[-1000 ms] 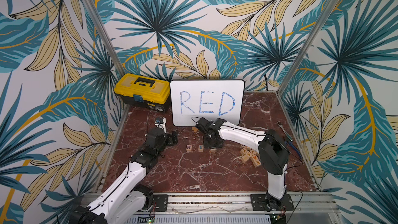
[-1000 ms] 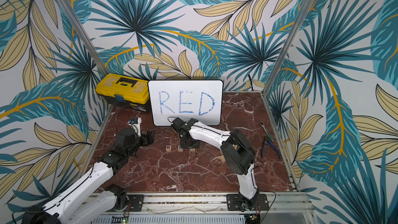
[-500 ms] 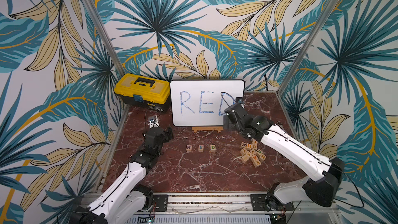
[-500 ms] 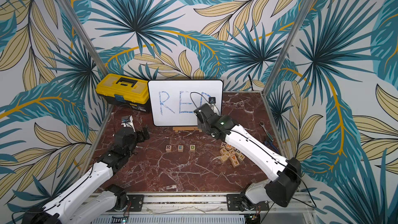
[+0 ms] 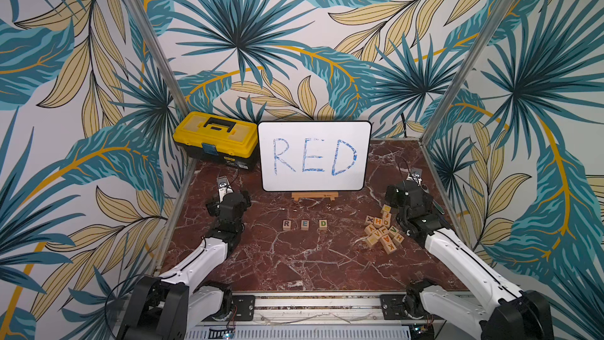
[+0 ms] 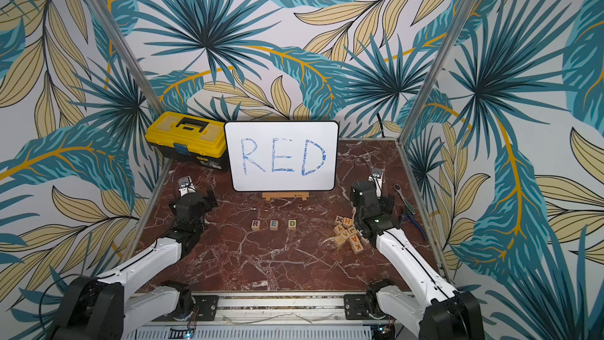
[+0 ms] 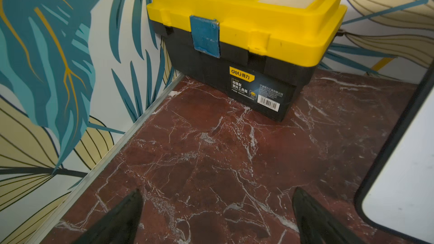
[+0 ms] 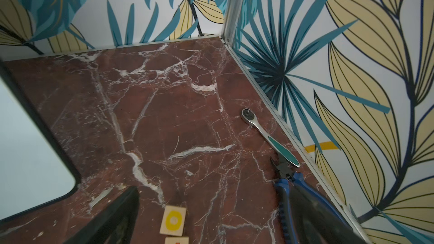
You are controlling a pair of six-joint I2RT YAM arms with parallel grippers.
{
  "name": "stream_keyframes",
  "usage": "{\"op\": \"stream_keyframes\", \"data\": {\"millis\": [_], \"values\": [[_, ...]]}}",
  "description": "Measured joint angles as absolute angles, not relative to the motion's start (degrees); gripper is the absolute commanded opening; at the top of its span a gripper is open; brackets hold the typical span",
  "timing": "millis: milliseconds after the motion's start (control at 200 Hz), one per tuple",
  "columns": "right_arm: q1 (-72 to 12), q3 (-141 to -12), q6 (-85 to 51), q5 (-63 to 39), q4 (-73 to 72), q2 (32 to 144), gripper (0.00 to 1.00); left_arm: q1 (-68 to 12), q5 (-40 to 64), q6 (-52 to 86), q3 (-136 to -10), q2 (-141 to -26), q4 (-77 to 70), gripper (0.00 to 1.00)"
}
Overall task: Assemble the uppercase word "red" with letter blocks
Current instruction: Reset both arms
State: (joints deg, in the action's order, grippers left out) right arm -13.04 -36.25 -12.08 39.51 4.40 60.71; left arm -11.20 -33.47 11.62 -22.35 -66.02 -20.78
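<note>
Your left arm [image 5: 199, 261] and right arm [image 5: 457, 256] wear white shells with black seam lines, black joints, and black bases bolted to the silver aluminium rail [image 5: 313, 304].

Letter blocks [image 5: 304, 224] in row before whiteboard [image 5: 313, 155]; spare blocks [image 5: 381, 233] to right; toolbox [image 5: 215, 139] left of whiteboard.

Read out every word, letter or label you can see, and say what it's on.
"RED": whiteboard, blue handwriting.
"R", "E", "D": letter blocks in a row.
"deli": toolbox label; the print below is too small to read.
"O": one of the piled spare blocks.
"X", "H", "K", "A": pile of spare blocks; rest unclear.
</note>
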Motion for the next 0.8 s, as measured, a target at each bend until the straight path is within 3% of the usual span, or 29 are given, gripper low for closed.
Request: {"op": "stream_keyframes", "data": {"millis": [446,801], "values": [[-3.9,-25.6,-5.1,30.6,-30.2,77.8,0.99,-8.5,-25.2,1.6,-21.8,-79.2,-35.6,1.00],[-1.5,-23.0,-4.0,22.2,-44.4,83.8,0.99,-3.4,-16.8,0.6,-21.8,-85.6,-43.8,1.00]]}}
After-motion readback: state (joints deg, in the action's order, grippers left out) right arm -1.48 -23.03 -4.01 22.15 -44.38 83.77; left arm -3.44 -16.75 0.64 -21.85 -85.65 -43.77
